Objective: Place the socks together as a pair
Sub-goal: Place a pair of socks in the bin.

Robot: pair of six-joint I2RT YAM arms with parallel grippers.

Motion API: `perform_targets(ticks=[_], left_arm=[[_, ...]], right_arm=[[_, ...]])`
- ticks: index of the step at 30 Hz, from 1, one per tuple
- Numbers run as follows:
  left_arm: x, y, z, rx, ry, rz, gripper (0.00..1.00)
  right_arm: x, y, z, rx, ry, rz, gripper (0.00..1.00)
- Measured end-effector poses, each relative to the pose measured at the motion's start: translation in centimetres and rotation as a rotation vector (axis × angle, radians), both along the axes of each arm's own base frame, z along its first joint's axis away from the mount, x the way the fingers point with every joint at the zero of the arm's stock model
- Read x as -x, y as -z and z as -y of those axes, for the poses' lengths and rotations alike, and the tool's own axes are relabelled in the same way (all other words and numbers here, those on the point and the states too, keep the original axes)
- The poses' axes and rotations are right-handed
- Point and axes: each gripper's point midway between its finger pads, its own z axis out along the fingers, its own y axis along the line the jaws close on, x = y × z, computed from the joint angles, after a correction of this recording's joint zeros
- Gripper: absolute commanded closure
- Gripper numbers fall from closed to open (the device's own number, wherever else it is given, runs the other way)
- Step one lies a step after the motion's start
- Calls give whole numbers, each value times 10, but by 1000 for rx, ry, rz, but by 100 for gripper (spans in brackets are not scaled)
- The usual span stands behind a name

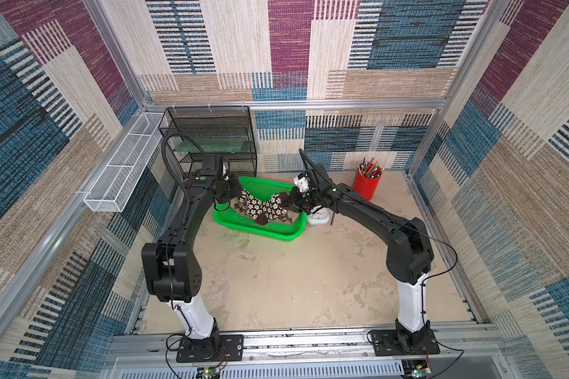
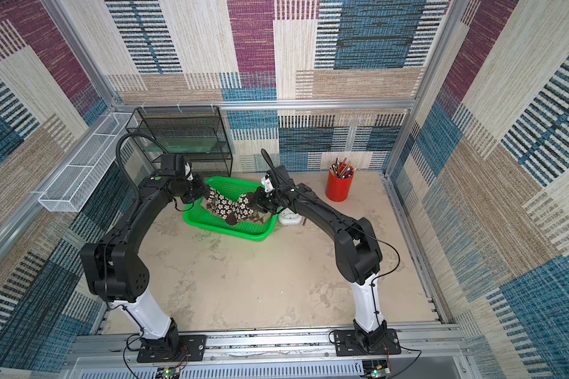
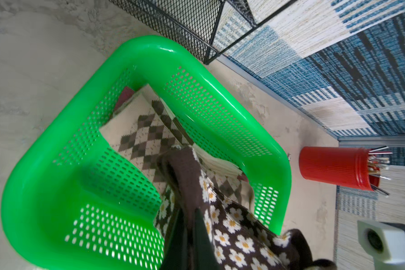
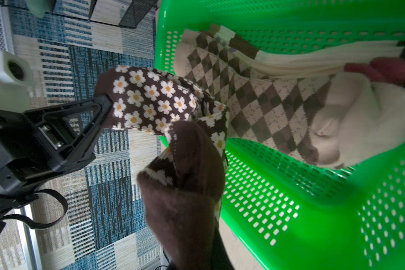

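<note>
The left gripper (image 4: 107, 109) and right gripper (image 1: 286, 200) were each clamped on an end of the flowered sock (image 1: 260, 206), slung above the green basket (image 1: 260, 231) (an argyle sock (image 3: 147, 138) lay inside). A good lift would raise both ends evenly, under mild tension.

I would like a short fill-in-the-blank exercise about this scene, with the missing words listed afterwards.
1. The left gripper and right gripper are both shut on dark brown sock fabric patterned with white ____.
2. This fabric is held over a ____ basket.
3. Inside the basket lies a sock with an ____ pattern.
Missing words: flowers; green; argyle.
</note>
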Motion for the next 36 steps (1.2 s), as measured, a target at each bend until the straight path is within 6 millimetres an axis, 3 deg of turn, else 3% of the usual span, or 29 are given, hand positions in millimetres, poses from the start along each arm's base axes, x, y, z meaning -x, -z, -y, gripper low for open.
perform_targets(ticks=[6, 9, 10, 11, 12, 14, 16, 18, 22, 24, 27, 28, 31, 34, 36], left_arm=[[-31, 28, -6, -52, 39, -38, 100], [-37, 42, -10, -85, 48, -66, 97], [-38, 46, -11, -97, 52, -73, 95], [-38, 50, -11, -102, 58, -80, 91], [-38, 53, -12, -114, 66, -84, 86], [-37, 57, -17, -140, 53, -98, 65], [-36, 57, -19, -153, 44, -100, 53], [-36, 53, -20, -159, 40, -94, 35], [-32, 23, -24, -172, 23, -37, 9], [-28, -1, -27, -182, 5, 10, 8], [-17, -44, -29, -181, -8, 98, 5], [-10, -59, -30, -178, -15, 133, 0], [25, -86, -28, -138, -27, 212, 0], [69, -88, -23, -87, -45, 260, 0], [95, -75, -21, -67, -49, 268, 0]], right_arm=[[-10, 42, 0, 57, 34, -51, 84], [-11, 54, 4, 90, 49, -73, 73], [-11, 56, 5, 103, 56, -77, 65], [-13, 57, 7, 116, 66, -76, 54], [-14, 57, 10, 131, 75, -76, 49], [-17, 58, 16, 163, 85, -64, 44], [-18, 57, 21, 193, 102, -66, 39], [-19, 52, 27, 224, 113, -56, 36], [-19, 25, 36, 255, 128, -5, 29], [-15, 7, 42, 267, 131, 30, 23], [-6, -21, 61, 312, 145, 99, 14], [-3, -29, 70, 339, 151, 134, 10], [11, -47, 109, 445, 180, 242, 2], [26, -42, 156, 582, 204, 326, 3], [34, -27, 191, 680, 220, 353, 4]])
